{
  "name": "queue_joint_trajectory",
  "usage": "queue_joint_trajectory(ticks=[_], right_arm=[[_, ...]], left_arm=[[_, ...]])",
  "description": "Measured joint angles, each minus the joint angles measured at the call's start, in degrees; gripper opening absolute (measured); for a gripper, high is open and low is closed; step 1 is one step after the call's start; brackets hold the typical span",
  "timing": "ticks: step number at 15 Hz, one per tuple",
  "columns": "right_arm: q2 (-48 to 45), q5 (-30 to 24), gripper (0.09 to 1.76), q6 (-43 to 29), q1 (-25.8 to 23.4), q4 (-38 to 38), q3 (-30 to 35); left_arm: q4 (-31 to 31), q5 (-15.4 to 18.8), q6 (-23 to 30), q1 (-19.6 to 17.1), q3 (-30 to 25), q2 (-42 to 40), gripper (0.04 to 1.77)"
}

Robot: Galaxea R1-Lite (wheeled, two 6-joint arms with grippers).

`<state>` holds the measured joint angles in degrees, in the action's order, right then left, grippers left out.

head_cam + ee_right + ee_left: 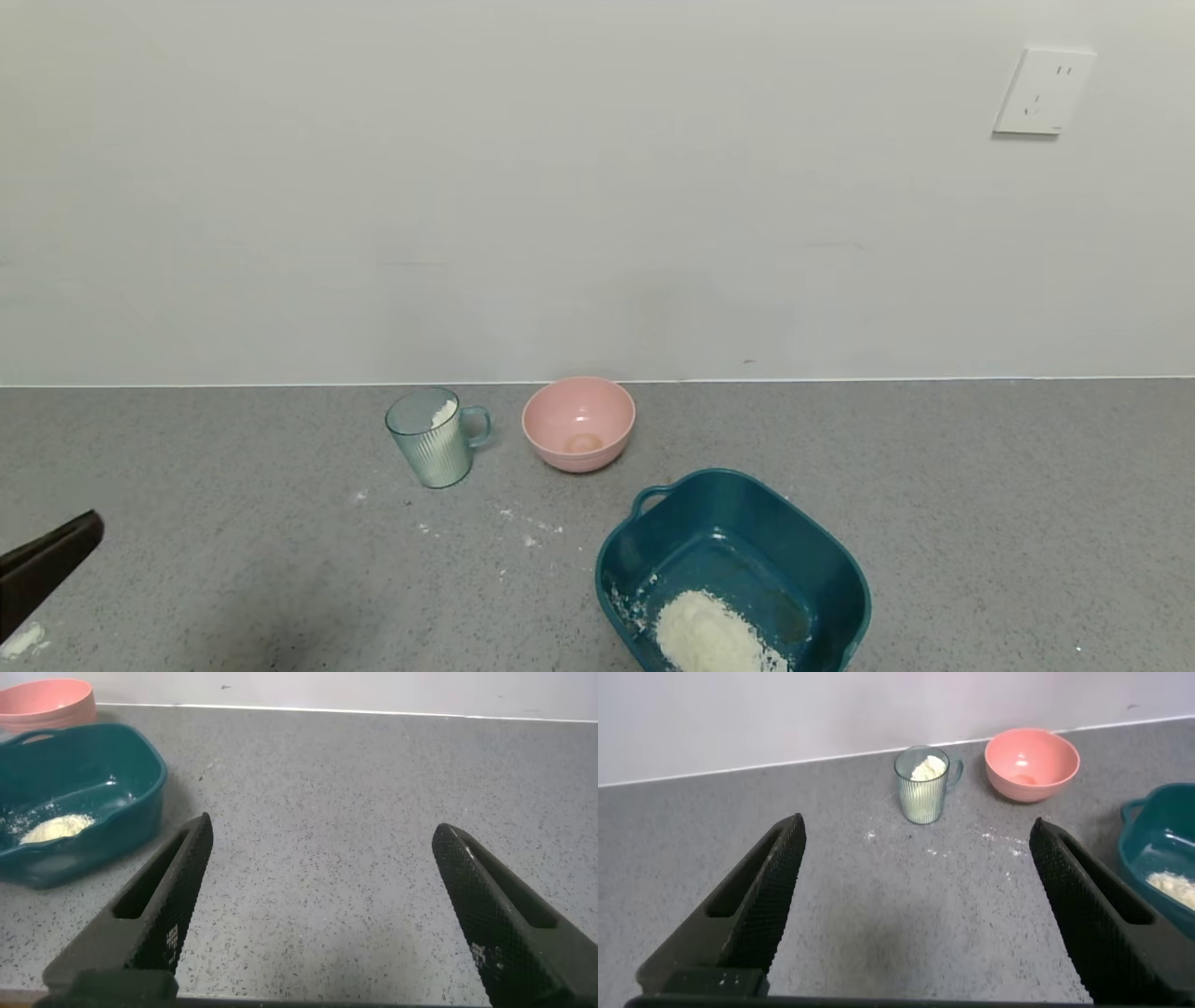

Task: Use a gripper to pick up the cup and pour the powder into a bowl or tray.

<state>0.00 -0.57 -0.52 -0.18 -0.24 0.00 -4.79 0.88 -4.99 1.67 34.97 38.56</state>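
**Cup stands ahead of the left gripper, handle turned toward the pink bowl**

Grey speckled countertop (980,485) runs up to a plain pale wall with a socket plate (1043,91) high on the right. Taking the cup (432,438) as the landmark and moving left to right: well to its left and nearer the robot, the left gripper (915,910) hovers high over the counter with its fingers spread wide and nothing between them; only one dark finger tip shows at the head view's left edge. In the left wrist view the cup sits straight ahead of that gap, well apart, near the wall.

The cup is upright, its long axis vertical, with white powder (442,412) heaped inside against the far wall. Its loop handle points right, toward the pink bowl (579,423) just beside it. A few powder specks (527,532) dot the counter in front of the cup.

Further right of the cup and closer to the robot lies the teal tub (747,509), already holding a heap of powder at its near end. The right gripper (322,905), also wide open and empty, hangs beyond the tub, on the side away from the cup.

Judging by this layout, the left arm is clearly the nearer one: a forward reach would bring its fingers to either side of the ribbed body, leaving the handle free.
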Motion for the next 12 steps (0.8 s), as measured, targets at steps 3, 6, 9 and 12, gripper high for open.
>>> queue_joint_trajectory(ticks=[3,6,9,12], right_arm=[[0.0,0.0,1.71,0.0,0.0,0.0,0.0],[0.0,0.0,1.71,0.0,0.0,0.0,0.0],[0.0,0.0,1.71,0.0,0.0,0.0,0.0],[0.0,0.0,1.71,0.0,0.0,0.0,0.0]], left_arm=[[-2.3,-1.7,0.0,0.0,0.0,-6.6,1.71],[-5.5,-2.7,0.1,0.0,0.0,-11.6,1.71],[-6.9,-3.1,0.0,-0.6,0.1,-16.5,1.71],[-9.7,-3.3,0.0,-0.9,-0.4,-21.6,1.72]])
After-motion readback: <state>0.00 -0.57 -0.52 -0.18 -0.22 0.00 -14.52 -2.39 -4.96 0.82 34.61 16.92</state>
